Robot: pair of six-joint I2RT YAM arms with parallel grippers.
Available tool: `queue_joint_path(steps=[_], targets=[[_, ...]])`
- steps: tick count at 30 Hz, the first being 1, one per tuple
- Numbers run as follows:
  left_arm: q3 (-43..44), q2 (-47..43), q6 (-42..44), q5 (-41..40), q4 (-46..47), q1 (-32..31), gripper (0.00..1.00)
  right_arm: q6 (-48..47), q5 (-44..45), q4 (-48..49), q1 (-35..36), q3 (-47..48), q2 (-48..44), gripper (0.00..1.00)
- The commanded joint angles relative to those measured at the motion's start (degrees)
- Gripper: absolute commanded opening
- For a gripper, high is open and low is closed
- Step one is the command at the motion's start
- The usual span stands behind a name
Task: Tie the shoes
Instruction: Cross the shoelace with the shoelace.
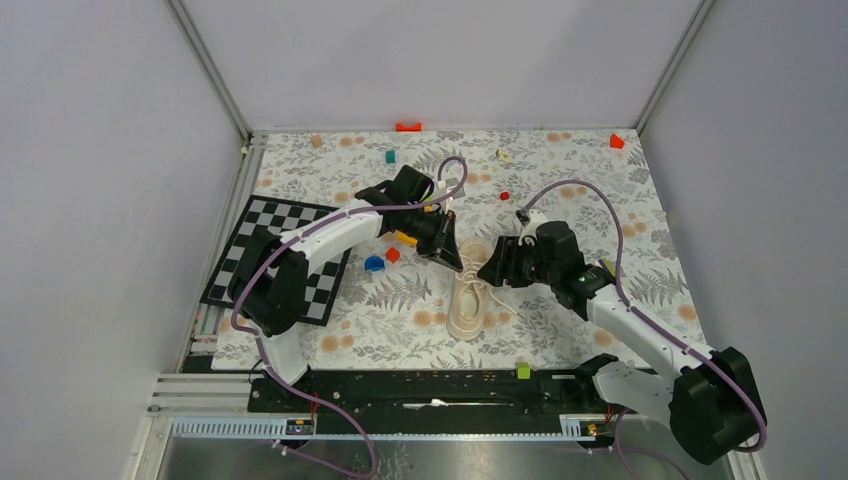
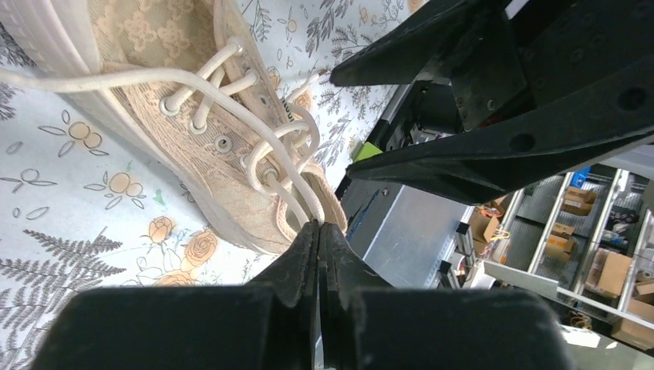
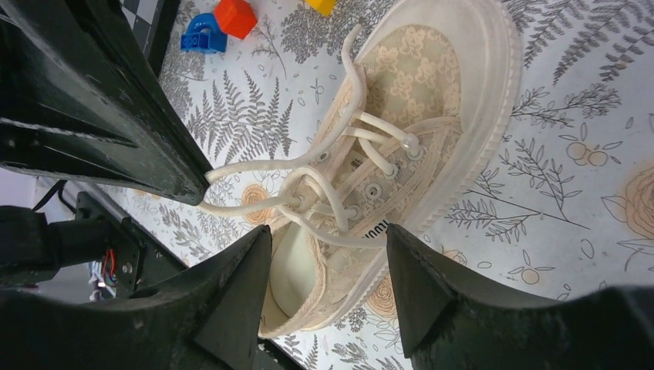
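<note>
The shoe [image 1: 468,300], a cream-beige lace-patterned sneaker, lies on the flowered cloth between the two arms, toe away from the bases. Its laces [image 3: 254,164] are loose and untied. My left gripper [image 1: 446,252] hangs by the shoe's upper left and is shut on a loop of lace, which runs from the eyelets into its closed tips [image 2: 318,225]. My right gripper [image 1: 490,270] stands open over the shoe's heel opening [image 3: 305,262], a finger on either side and nothing held between them [image 3: 328,235]. The shoe [image 2: 193,131] fills the upper left of the left wrist view.
A blue block [image 1: 375,263], a red block [image 1: 392,254] and a yellow block [image 1: 405,238] lie just left of the shoe. A chessboard mat [image 1: 285,255] lies at the left under the left arm. Small blocks are scattered along the back edge [image 1: 408,127].
</note>
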Motion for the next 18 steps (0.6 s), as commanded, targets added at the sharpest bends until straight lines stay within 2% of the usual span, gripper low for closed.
queue_joint_path(steps=[1,6,12,15,18], targets=[[5.83,1.29,5.88,1.40,-2.74,0.66,0.00,-3.15,-10.09,2.51,-2.20,1.32,2.77,0.63],[11.56,4.92,8.55,-1.53,-7.12,0.89,0.00,-3.56,-17.37,7.41,-4.75,1.95,8.72,0.63],[12.01,5.45,8.28,-1.87,-7.29,1.05,0.00,-1.85,-23.42,13.08,-5.92,1.77,13.93,0.63],[11.62,5.22,8.14,-2.11,-7.29,1.09,0.00,-1.59,-24.44,13.88,-5.93,1.38,13.96,0.60],[11.43,5.06,8.02,-2.29,-7.29,1.11,0.00,-1.99,-25.09,13.26,-5.94,1.23,13.39,0.52]])
